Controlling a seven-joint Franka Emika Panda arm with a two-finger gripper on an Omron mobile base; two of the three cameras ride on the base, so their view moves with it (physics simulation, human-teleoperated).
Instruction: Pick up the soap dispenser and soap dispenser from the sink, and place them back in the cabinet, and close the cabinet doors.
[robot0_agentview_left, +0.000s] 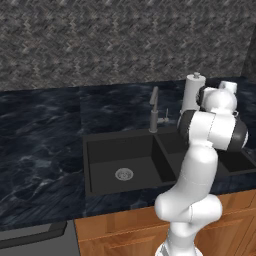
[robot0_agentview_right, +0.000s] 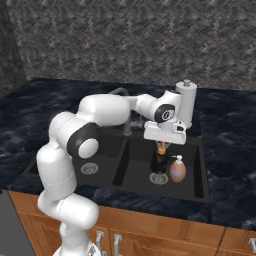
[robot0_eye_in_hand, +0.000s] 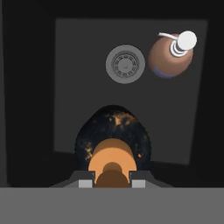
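End effector clamps black dispenser by its pump; peach dispenser beside drain.

So the gripper sits over the right basin of the sink, and the black soap dispenser is right under it, pump between the fingertips. In the hand view the drain lies past that bottle, with the egg-shaped soap dispenser just beside the drain on its right. The faucet stands behind the sink's divider, left of the gripper. The paper-towel roll is on the counter behind the gripper, a bit right.
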